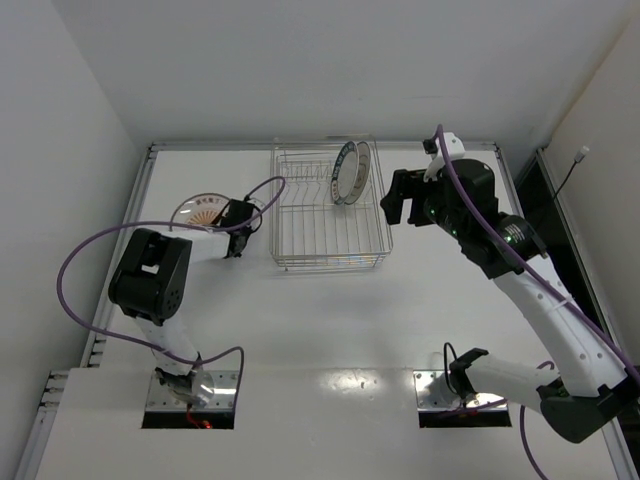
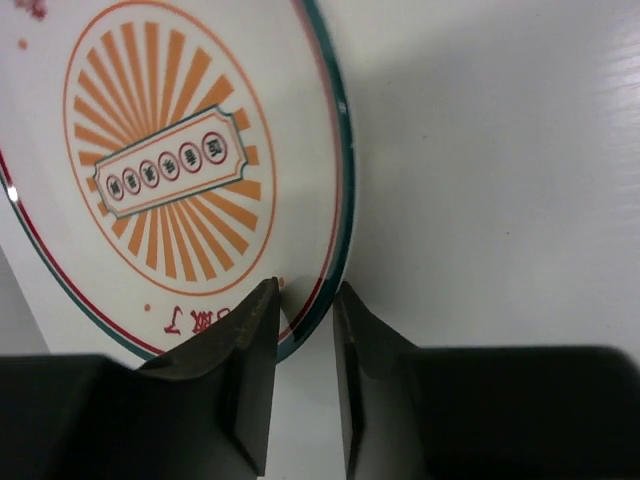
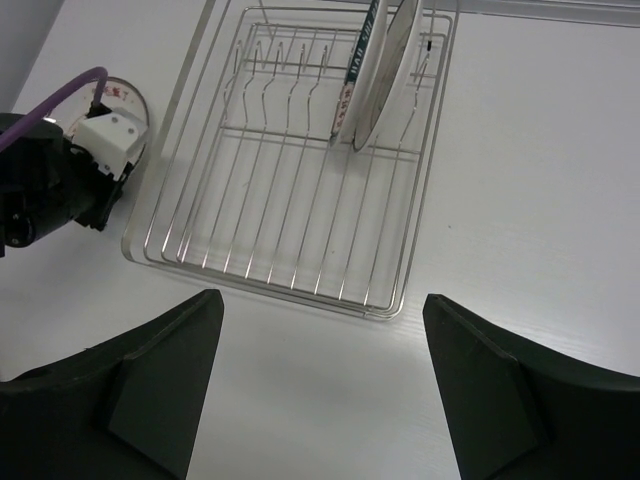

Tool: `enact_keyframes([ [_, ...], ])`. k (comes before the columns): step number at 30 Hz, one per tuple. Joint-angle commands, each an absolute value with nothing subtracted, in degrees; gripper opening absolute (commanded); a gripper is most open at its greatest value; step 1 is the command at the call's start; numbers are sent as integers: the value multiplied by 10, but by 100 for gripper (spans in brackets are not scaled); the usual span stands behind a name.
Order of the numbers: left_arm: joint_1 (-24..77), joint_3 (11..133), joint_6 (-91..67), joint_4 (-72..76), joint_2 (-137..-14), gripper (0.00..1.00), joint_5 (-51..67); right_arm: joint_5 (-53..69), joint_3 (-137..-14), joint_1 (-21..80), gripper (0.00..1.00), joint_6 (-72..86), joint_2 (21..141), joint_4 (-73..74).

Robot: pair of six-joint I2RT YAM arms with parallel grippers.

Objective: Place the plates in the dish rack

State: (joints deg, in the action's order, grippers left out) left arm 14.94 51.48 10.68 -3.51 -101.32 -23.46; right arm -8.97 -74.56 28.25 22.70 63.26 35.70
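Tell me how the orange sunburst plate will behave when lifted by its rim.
The round white plate with the orange sunburst centre looks glazed and rigid, so probably brittle and slippery. The left end effector seems to pinch only its rim, so it may swing or tilt when lifted.

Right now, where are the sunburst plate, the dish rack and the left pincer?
sunburst plate point(image 2: 170, 160): left wrist view, orange centre.
dish rack point(image 3: 290, 205): right wrist view, bare wire floor.
left pincer point(image 2: 305, 290): left wrist view, midway between fingertips.
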Motion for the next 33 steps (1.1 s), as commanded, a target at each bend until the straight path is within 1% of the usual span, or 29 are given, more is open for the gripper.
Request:
enact_keyframes([
  [1,145,510,87,-75,-1035,16,-234,-98,-774,280,79,221,622,357],
  [4,145,522,82,-87,-1048,7,-234,-98,-774,280,79,221,622,357],
  [5,145,528,82,-92,-1049,0,-234,-98,-780,280,79,221,627,357],
  [10,145,547,51,-118,-1054,0,-228,-93,-780,280,79,221,628,357],
  [12,145,559,41,-123,-1054,0,-243,-93,-785,280,79,221,628,362],
  [16,163,559,1,-129,-1012,0,-287,-93,-790,280,79,221,628,368],
  [18,169,551,-17,-124,-966,0,-328,-98,-790,280,79,221,622,368],
  [20,169,543,-44,-126,-937,0,-334,-98,-790,280,79,221,622,368],
  [23,169,574,-67,-163,-896,0,-314,-98,-790,280,79,226,617,374],
  [27,189,630,-72,-193,-857,0,-321,-98,-790,280,79,226,617,374],
  [33,201,735,-96,-276,-846,0,-322,-92,-813,280,79,236,622,379],
])
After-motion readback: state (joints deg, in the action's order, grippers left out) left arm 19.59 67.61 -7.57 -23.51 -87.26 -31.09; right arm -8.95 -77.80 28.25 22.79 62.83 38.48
